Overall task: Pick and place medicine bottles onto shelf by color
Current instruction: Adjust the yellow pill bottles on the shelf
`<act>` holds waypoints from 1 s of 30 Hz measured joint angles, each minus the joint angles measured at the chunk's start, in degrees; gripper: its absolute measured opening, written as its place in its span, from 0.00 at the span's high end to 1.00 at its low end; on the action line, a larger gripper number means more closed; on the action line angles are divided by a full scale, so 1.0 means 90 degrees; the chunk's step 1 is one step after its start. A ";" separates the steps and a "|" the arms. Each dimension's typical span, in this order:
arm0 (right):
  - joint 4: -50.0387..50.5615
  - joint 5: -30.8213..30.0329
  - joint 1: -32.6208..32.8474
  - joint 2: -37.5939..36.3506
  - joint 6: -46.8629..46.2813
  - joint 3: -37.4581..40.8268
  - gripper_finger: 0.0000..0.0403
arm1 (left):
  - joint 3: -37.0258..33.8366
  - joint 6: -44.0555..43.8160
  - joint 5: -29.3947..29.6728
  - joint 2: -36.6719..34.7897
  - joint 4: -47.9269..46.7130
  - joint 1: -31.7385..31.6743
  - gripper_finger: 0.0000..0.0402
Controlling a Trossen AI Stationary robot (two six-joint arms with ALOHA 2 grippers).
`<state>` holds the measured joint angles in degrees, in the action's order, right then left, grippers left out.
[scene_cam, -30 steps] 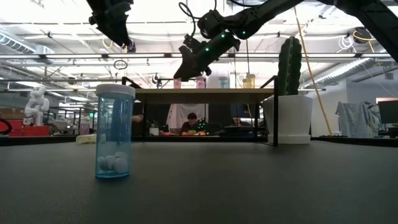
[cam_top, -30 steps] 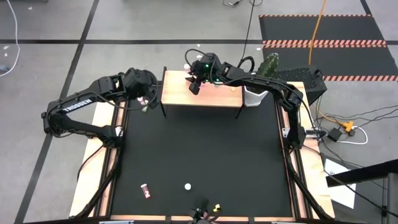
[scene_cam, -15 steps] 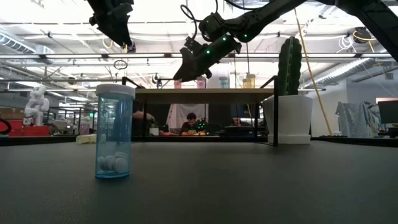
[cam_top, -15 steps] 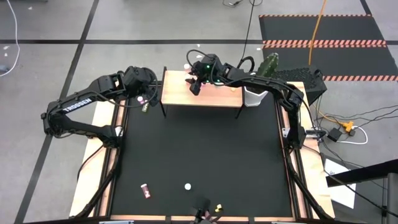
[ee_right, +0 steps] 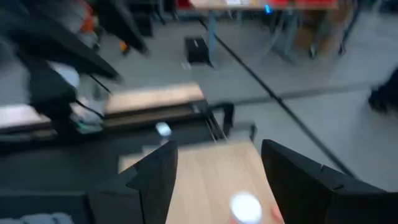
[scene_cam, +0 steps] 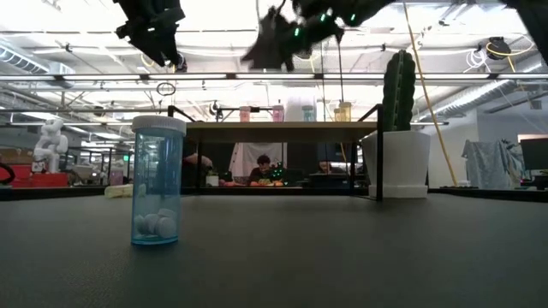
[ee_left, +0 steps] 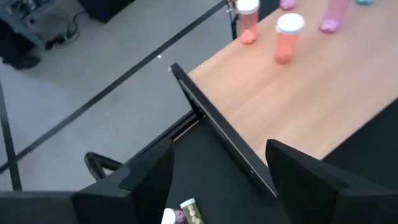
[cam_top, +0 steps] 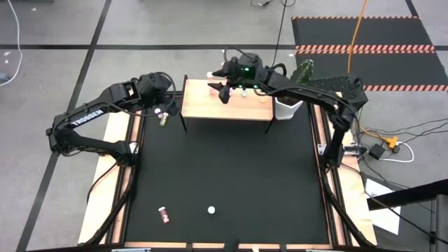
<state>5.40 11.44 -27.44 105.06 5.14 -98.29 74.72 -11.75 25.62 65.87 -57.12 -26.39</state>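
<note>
The light-wood shelf (cam_top: 231, 108) stands at the table's far edge. Several medicine bottles stand on it in a row: pink ones (scene_cam: 245, 114) at its left, then a teal one (scene_cam: 308, 113) and a yellow one (scene_cam: 342, 111). A teal bottle (scene_cam: 157, 181) stands upright on the black table near its front. A pink bottle (cam_top: 163, 215) lies near the front left. My right gripper (cam_top: 222, 91) hovers open, high above the shelf's left part. My left gripper (ee_left: 217, 180) hangs open off the shelf's left end, above a small olive bottle (ee_left: 188, 211).
A white pot with a green cactus (scene_cam: 398, 141) stands right of the shelf. A white cap (cam_top: 211, 209) sits on the teal bottle near the front. The black table top (cam_top: 231, 168) between shelf and front is bare. People sit in the room behind.
My right gripper has risen from just over the shelf's left part to well above it, moving slightly toward the far edge. The bottles on the shelf stay upright in their row.
</note>
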 joint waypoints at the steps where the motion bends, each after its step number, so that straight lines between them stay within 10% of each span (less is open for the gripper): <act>1: 0.0077 0.0074 0.0051 -0.0175 0.0001 -0.0001 0.43 | 0.0000 -0.0111 -0.0003 0.0000 -0.0039 -0.0034 0.36; 9: 0.0981 0.0070 0.0403 -0.1491 0.0194 -0.0011 0.43 | -0.0543 -0.1672 -0.0115 -0.0127 -0.0665 -0.0203 0.36; 21: 0.3159 -0.0883 -0.0436 -0.3183 0.0523 0.1367 0.47 | -0.2793 -0.3405 -0.1370 -0.0870 0.1381 0.0695 0.36; 30: 0.4020 -0.0088 -0.1873 -0.2180 0.0739 0.0946 0.48 | -0.2761 -0.3162 -0.1293 -0.0872 0.2752 0.0794 0.36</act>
<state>41.58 10.65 -44.30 85.44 11.78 -89.78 49.87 -40.21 13.98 58.02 -32.36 -19.25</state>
